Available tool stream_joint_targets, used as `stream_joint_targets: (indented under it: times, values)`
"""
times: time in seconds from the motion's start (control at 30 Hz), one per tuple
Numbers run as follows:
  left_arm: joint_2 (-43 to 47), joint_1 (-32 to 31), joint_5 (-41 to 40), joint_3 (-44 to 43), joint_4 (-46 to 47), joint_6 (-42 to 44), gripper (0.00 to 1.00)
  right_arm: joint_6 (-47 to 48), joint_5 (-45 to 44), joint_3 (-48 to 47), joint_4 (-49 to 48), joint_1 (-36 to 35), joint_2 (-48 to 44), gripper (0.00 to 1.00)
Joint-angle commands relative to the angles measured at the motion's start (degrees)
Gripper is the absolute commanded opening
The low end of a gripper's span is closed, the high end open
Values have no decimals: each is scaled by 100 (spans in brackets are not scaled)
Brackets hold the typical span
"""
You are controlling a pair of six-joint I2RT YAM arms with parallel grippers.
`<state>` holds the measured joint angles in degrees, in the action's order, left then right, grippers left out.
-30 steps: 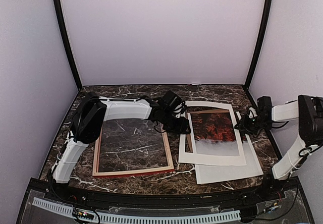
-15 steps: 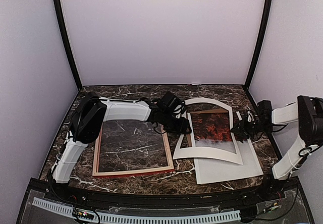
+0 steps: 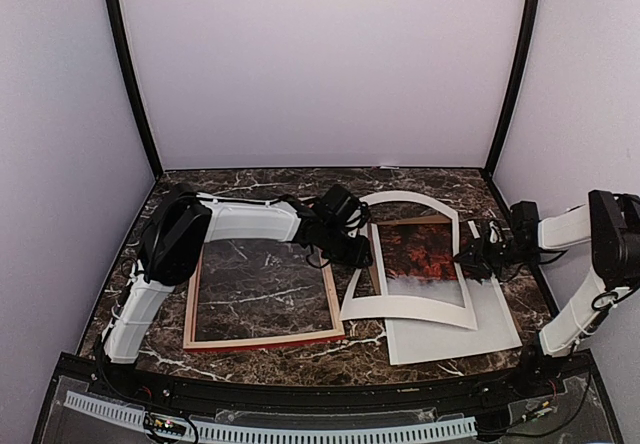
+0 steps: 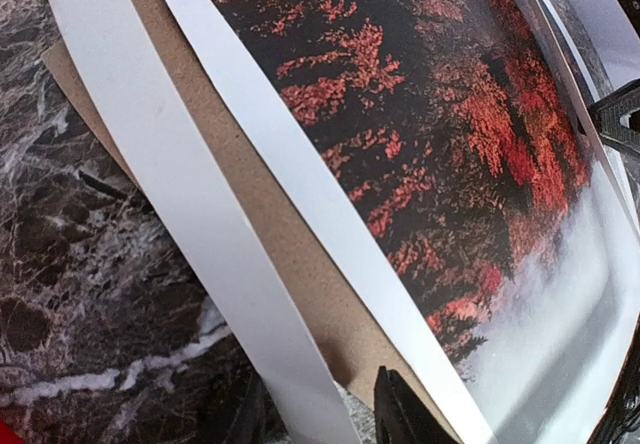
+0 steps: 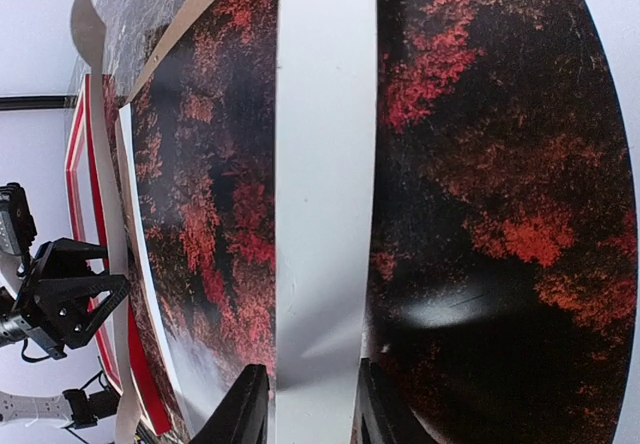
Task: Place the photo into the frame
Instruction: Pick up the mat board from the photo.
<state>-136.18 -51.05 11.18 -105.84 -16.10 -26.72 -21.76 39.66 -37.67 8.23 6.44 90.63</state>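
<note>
Frame [image 3: 265,342] lies back-up on counter [image 3: 300,359], near left; photo [image 3: 425,254] beside it, on backing board [image 4: 285,244] under bowed mat [image 3: 410,309]; right tool [image 3: 468,261] pinches mat rail; left tool [image 3: 362,254] straddles opposite rail, grip unclear; lift evenly, no creasing.

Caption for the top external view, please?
Left end effector and right end effector at opposite sides of the mat, bowed up over the photo; frame lies alongside.
</note>
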Motion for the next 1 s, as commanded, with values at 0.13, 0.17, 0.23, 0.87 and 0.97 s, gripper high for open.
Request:
stream_joint_targets:
  times: [0.13, 0.17, 0.23, 0.87, 0.97]
  values:
    - [177, -37, -377, 146, -724, 195, 31, -39, 101, 20, -119, 33, -93, 36]
    - [196, -37, -391, 111, -745, 211, 31, -31, 67, -10, -83, 33, -121, 37]
    - [212, -37, -445, 37, -793, 244, 30, -22, 36, -64, -9, 33, -161, 40]
    - [689, -24, -1055, -404, -1338, 529, 27, 138, -325, -528, 959, 33, -965, 57]
    - [791, -13, -1056, -404, -1364, 550, 27, 162, -419, -546, 1050, 48, -1030, 59]
